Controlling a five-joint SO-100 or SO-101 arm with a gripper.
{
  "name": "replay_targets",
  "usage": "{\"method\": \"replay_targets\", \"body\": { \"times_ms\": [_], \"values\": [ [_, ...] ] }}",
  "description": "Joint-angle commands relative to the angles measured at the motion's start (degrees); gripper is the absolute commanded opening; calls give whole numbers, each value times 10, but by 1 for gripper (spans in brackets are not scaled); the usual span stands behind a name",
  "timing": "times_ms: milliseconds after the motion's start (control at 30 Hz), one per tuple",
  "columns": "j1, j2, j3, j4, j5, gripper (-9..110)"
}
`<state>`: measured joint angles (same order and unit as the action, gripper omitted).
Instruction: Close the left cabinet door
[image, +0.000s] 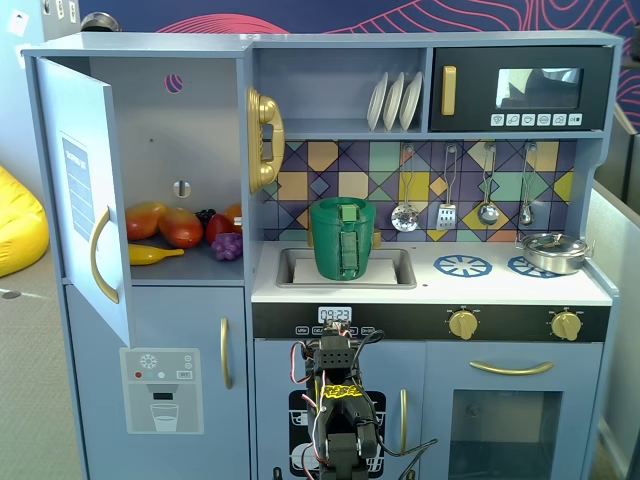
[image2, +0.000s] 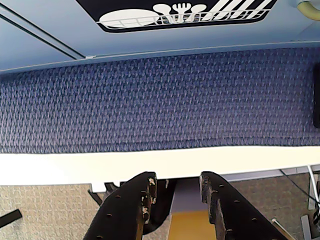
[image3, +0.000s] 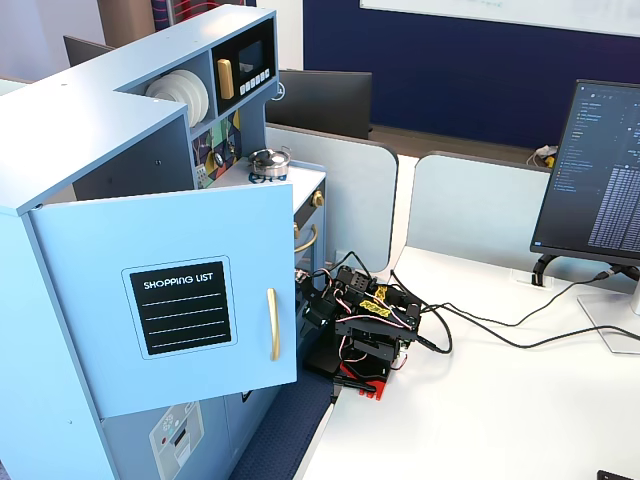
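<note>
The left cabinet door (image: 85, 190) is light blue and stands wide open, swung out from the toy kitchen's upper left. Its curved gold handle (image: 100, 255) faces the fixed view from the front. In the fixed view from the side the door (image3: 100, 260) shows its black "SHOPPING LIST" panel (image3: 183, 307) and its handle (image3: 272, 323). My arm (image: 340, 420) sits folded low in front of the kitchen's middle, well right of and below the door. It also shows folded on the white table (image3: 480, 420), just past the door's free edge (image3: 365, 320). In the wrist view my gripper (image2: 176, 179) is open and empty, pointing down at blue carpet (image2: 160, 100).
Toy fruit (image: 180, 228) lies on the shelf inside the open cabinet. A gold phone (image: 264, 138) hangs on the cabinet's right wall. A green basket (image: 342, 238) stands in the sink. The ice-dispenser door (image: 162, 390) below is shut. Cables (image3: 480, 325) and a monitor (image3: 600, 170) are on the table.
</note>
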<state>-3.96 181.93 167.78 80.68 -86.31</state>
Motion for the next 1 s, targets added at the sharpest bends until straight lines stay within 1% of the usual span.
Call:
{"method": "replay_targets", "body": {
  "times_ms": [0, 267, 367, 433, 533, 633, 700, 733, 867, 967],
  "values": [
    [25, 2, 40, 71, -3, 0],
    [25, 2, 40, 71, -6, 0],
    [-20, 1, 39, 60, -12, 0],
    [-94, -11, 24, 23, 18, 0],
    [-250, -60, -35, -61, 65, 0],
    [-418, -93, -114, -149, 73, 0],
    [-526, -108, -156, -199, 32, 0],
    [-566, -110, -164, -242, 5, 0],
    [-686, -146, -156, -450, -95, 0],
    [-806, -183, -161, -590, -162, 0]
  ]
}}
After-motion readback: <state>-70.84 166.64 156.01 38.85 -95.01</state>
